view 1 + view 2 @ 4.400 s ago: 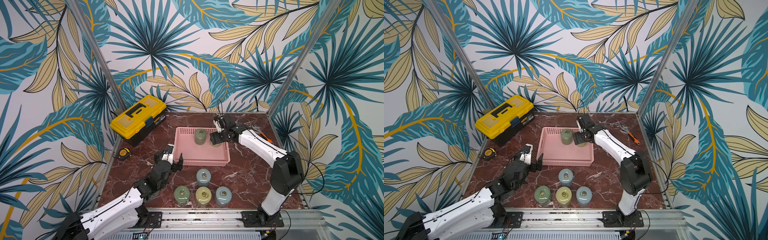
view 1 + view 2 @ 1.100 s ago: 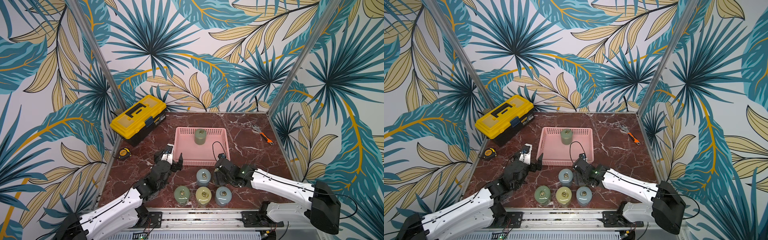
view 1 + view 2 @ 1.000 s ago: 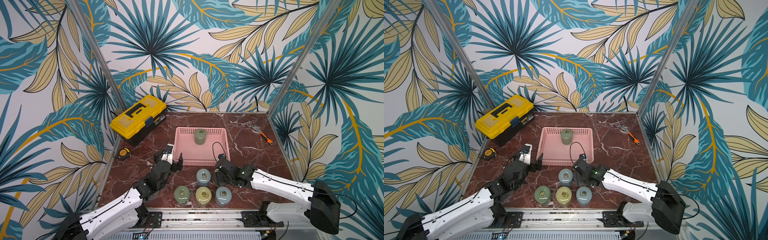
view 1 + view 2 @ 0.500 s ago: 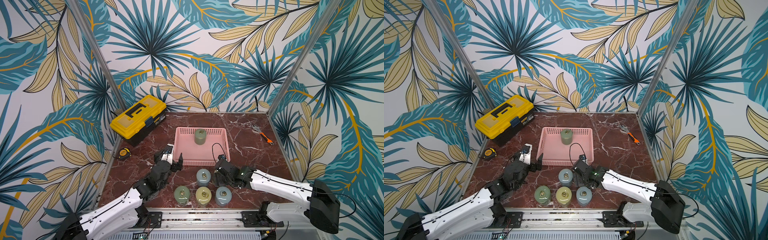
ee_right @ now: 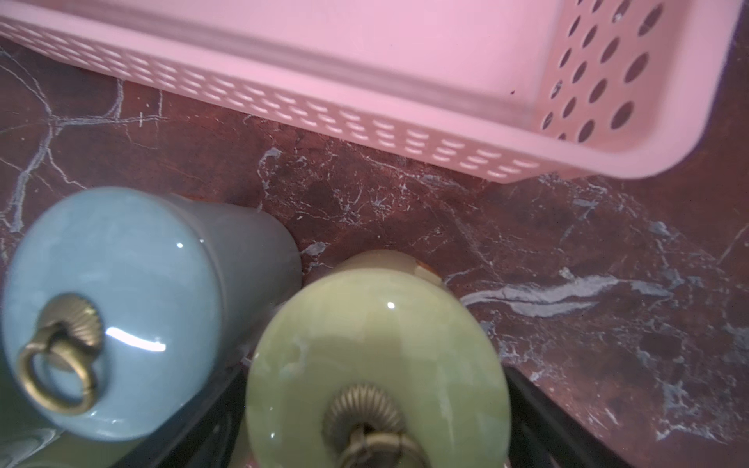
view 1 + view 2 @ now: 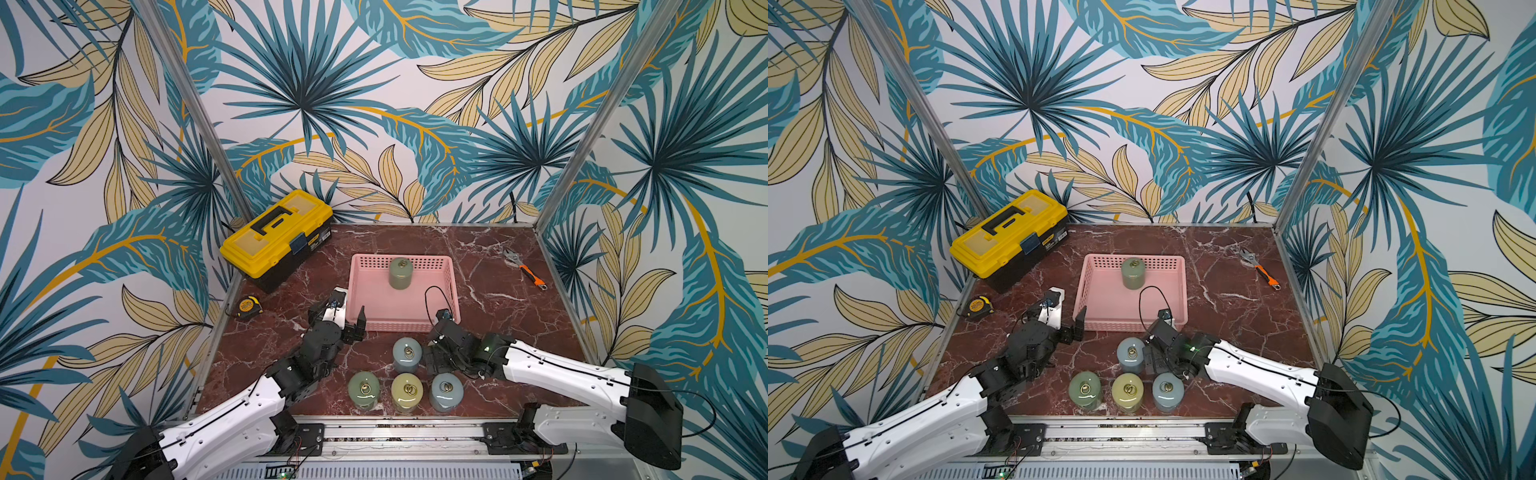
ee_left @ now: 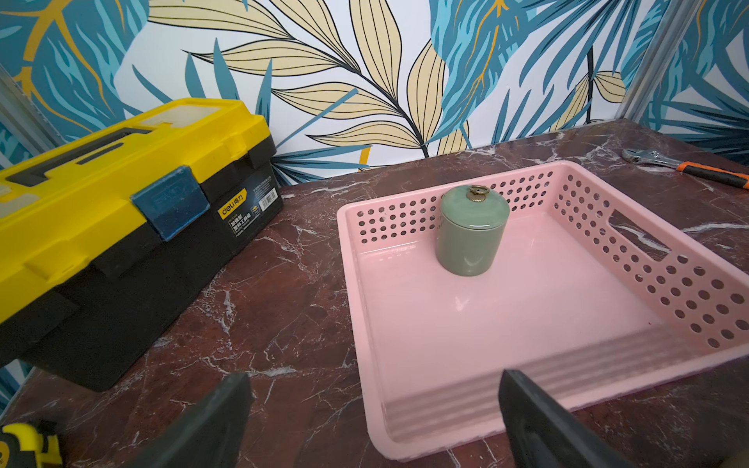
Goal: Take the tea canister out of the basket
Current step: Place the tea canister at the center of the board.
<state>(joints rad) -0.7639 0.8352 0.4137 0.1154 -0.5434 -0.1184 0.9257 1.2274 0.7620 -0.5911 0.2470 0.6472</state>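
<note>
The right gripper (image 5: 377, 377) reaches down over a yellow-green canister (image 5: 377, 324), with a dark finger (image 5: 547, 417) close on each side of its lid; whether they press on it or stand free of it cannot be told. That canister stands on the table (image 6: 498, 316) just in front of the basket (image 6: 390, 307), close beside a blue canister (image 6: 407, 353), and in both top views the gripper hides it. Nearer the front edge three more stand in a row: a green canister (image 6: 363, 388), a yellow canister (image 6: 407, 390) and a second blue canister (image 6: 444, 390). The left gripper (image 7: 375, 375) hangs at the basket's near left corner, its jaws spread wide with nothing between them. The tea canister (image 6: 400, 272), green with a brass ring on its lid, stands upright inside the basket, near the middle of the far wall. A toolbox (image 6: 276, 232) sits at the back left, a tape measure (image 6: 247, 304) by the left edge, a wrench (image 6: 523, 268) at the back right
</note>
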